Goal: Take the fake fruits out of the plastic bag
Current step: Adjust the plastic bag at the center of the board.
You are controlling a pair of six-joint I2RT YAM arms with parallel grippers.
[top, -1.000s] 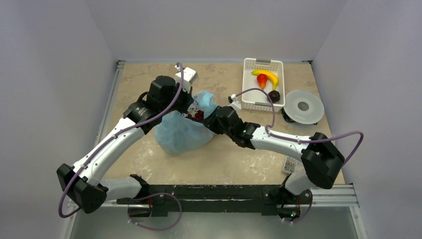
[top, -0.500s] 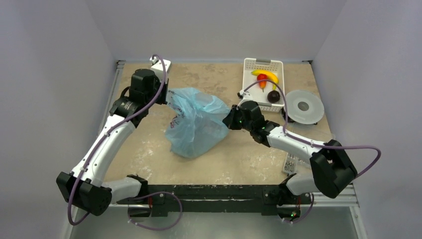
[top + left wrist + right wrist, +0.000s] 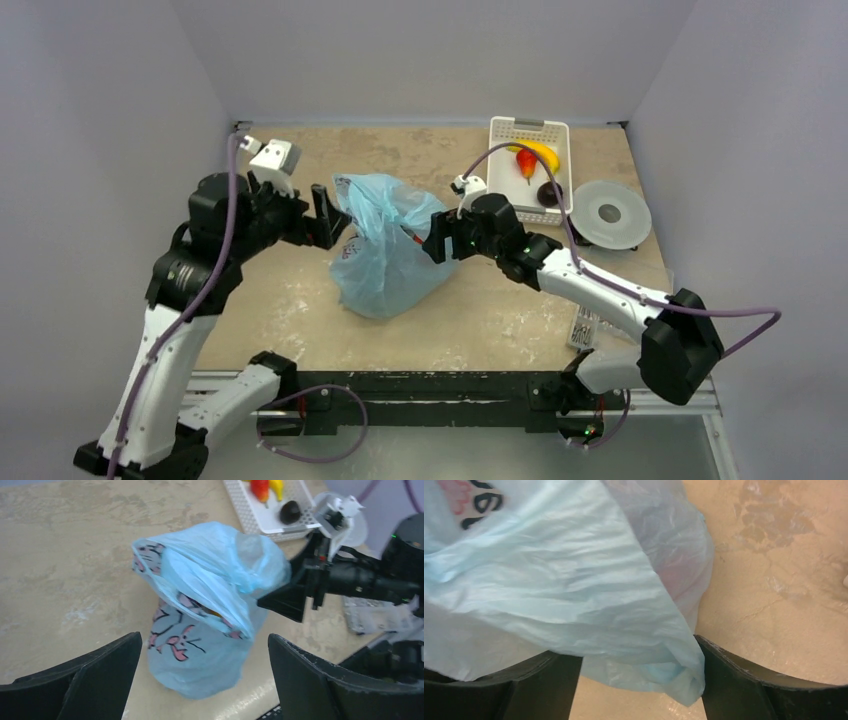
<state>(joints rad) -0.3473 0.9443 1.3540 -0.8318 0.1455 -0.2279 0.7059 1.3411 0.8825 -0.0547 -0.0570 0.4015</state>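
The light-blue plastic bag [image 3: 388, 255] with its pink-and-dark print stands slumped on the table's middle. In the left wrist view the plastic bag [image 3: 200, 630] has its mouth gaping a little, and a small orange bit of fake fruit [image 3: 214, 613] shows there. The other fake fruits are hidden inside. My left gripper [image 3: 325, 215] hangs just left of the bag, wide open [image 3: 205, 680] and holding nothing. My right gripper [image 3: 435, 237] is at the bag's right side, open [image 3: 639, 685]. A loose fold of the plastic bag [image 3: 574, 590] drapes between its spread fingers.
A white slotted basket [image 3: 497, 165] stands at the back right with a yellow banana [image 3: 541, 153], a small red pear-shaped fruit [image 3: 526, 164] and a dark round fruit [image 3: 550, 192]. A round grey disc [image 3: 608, 213] lies beside the basket. Walls close in on the left, back and right.
Both grippers were shut on the bag's top and are now open. The left arm has drawn back to the left. The bag has settled onto the table.
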